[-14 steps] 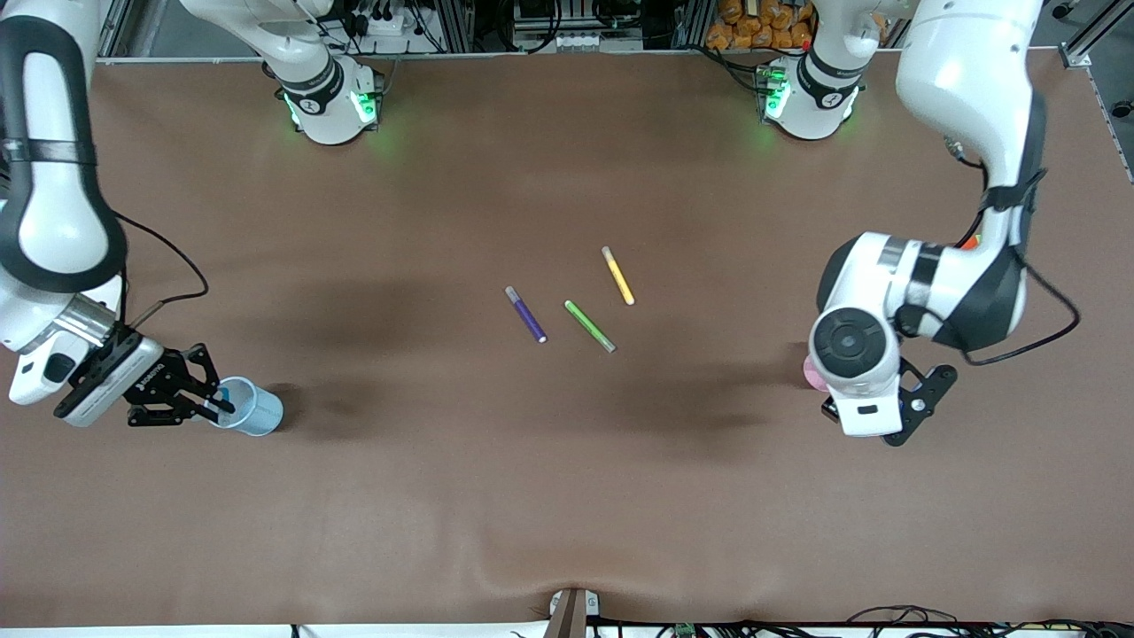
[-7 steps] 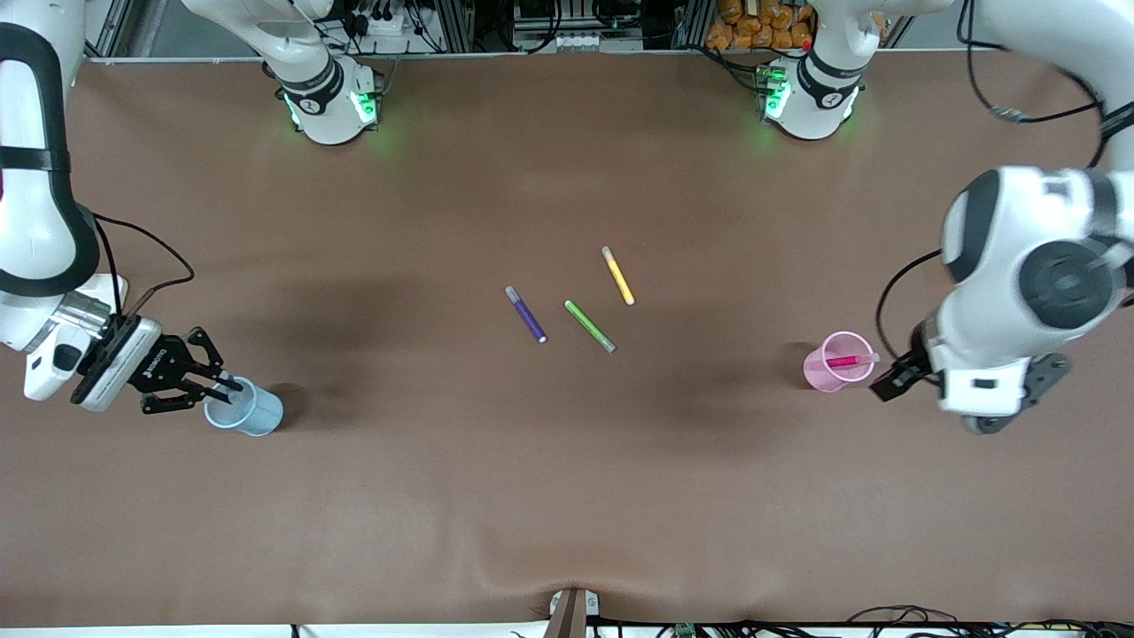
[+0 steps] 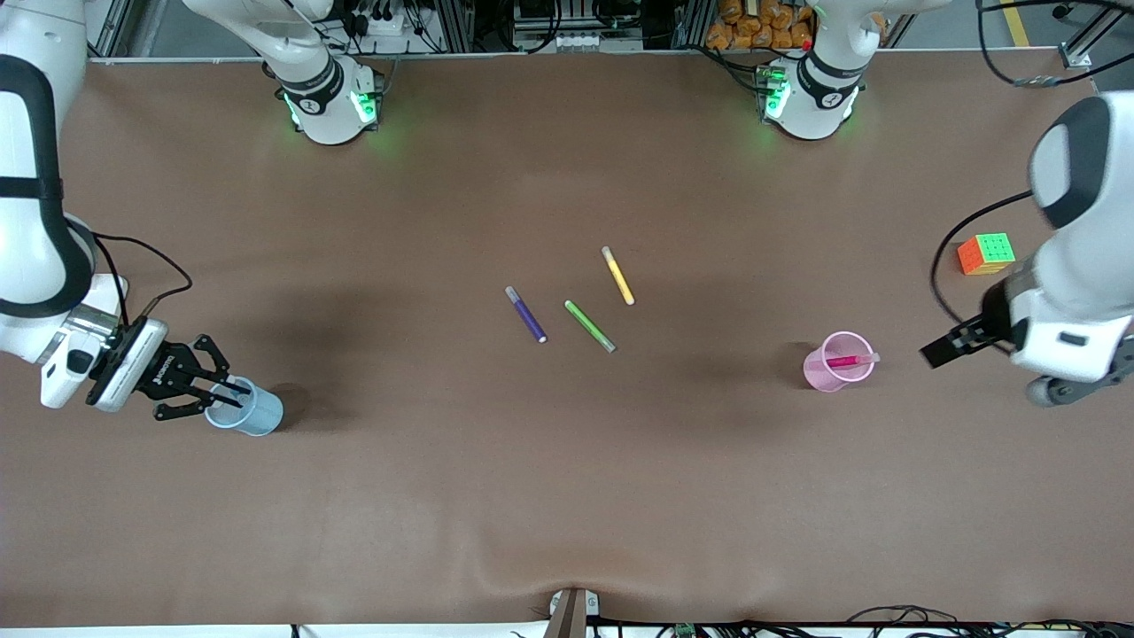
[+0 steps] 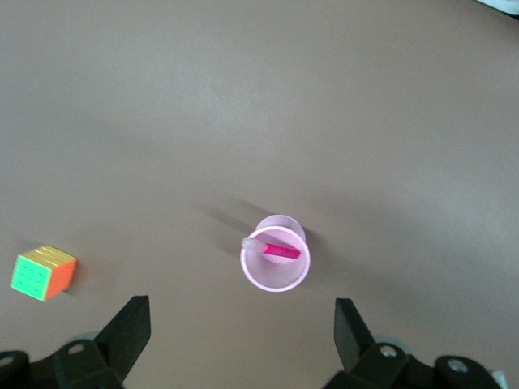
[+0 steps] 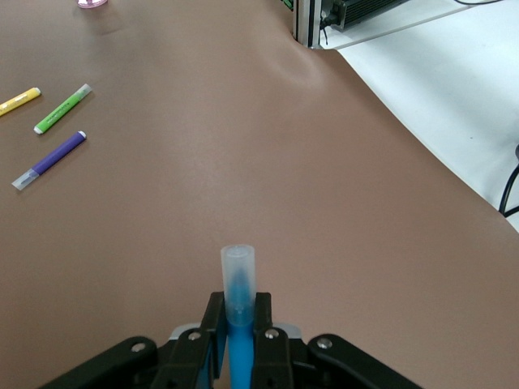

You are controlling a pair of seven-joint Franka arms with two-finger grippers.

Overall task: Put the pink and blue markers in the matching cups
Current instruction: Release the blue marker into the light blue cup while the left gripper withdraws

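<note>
the brown bench (image 3: pixel 567 496) carries everything. the right claw (image 3: pixel 232 392) hangs over the light blue cup (image 3: pixel 248 409) at the right arm's end, clamped on the blue marker (image 5: pixel 238 296), pale end up. the left claw (image 4: pixel 242 332) hangs over the bench near the pink cup (image 3: pixel 837 361), jaws spread wide and holding nothing. the pink cup stands at the left arm's end with the pink marker (image 3: pixel 848 361) leaning inside. a colour cube (image 3: pixel 985 253) sits farther from the front camera than the pink cup. purple (image 3: pixel 526 315), green (image 3: pixel 590 326) and yellow (image 3: pixel 617 276) markers lie mid-bench, well apart from the pink cup.
</note>
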